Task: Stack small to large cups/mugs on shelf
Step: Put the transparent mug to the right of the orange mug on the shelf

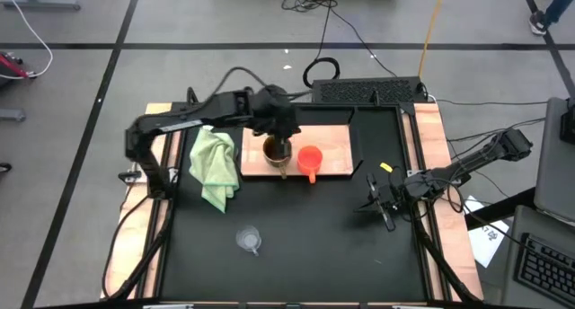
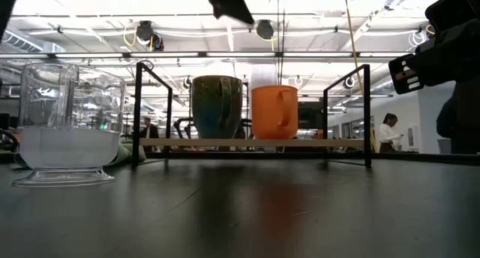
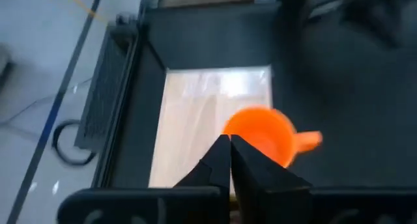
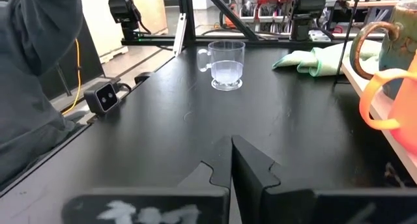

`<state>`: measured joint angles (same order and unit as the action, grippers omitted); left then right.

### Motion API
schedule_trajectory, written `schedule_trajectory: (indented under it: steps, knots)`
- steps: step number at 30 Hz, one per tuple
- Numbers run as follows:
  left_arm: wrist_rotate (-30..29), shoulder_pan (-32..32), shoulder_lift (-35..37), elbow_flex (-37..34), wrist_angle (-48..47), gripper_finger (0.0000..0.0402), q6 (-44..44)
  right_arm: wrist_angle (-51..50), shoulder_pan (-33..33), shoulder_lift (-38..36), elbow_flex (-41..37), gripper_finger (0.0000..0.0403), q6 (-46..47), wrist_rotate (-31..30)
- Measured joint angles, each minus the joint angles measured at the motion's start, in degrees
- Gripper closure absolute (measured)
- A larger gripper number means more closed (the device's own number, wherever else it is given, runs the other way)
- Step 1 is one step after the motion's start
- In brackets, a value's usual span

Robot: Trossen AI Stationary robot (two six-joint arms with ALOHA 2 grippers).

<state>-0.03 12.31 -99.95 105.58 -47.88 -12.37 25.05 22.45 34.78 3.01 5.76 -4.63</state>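
Observation:
The brown mug (image 1: 277, 151) and the orange cup (image 1: 310, 158) stand upright side by side on the wooden shelf (image 1: 337, 143), a board raised on a black wire frame (image 2: 255, 142). The clear cup (image 1: 249, 240) stands on the black tabletop near the near edge, large in the low view (image 2: 67, 123). My left gripper (image 1: 280, 129) hovers shut above the brown mug (image 2: 217, 106), clear of its rim; its wrist view shows the orange cup (image 3: 260, 134) just past the fingertips (image 3: 229, 146). My right gripper (image 1: 384, 204) waits shut low over the table's right side, pointing at the clear cup (image 4: 226, 64).
A light green cloth (image 1: 214, 165) lies crumpled on the table left of the shelf. Pale wooden strips (image 1: 433, 134) run along the table's sides. A yellow tag (image 1: 386, 168) lies right of the shelf. Bare black tabletop (image 1: 314, 246) lies between the clear cup and the right gripper.

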Motion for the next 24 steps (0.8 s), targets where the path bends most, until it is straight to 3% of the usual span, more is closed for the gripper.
schedule_trajectory:
  steps: [5, 14, 24]
  knots:
    - [1.4, -1.6, 10.9, -11.5, 8.3, 0.0399, 0.9, -0.2, 0.0, 0.0, 0.0, 0.0403, -0.5, 0.2]
    - [1.0, -9.0, 30.5, -40.5, 28.7, 0.0400, 5.6, 0.0, 0.0, 0.0, 0.0, 0.0403, -1.4, 0.2]
    - [-7.3, -19.5, 46.9, -67.8, 46.9, 0.0401, 10.7, 0.4, 0.0, 0.0, 0.0, 0.0403, -1.0, 0.0]
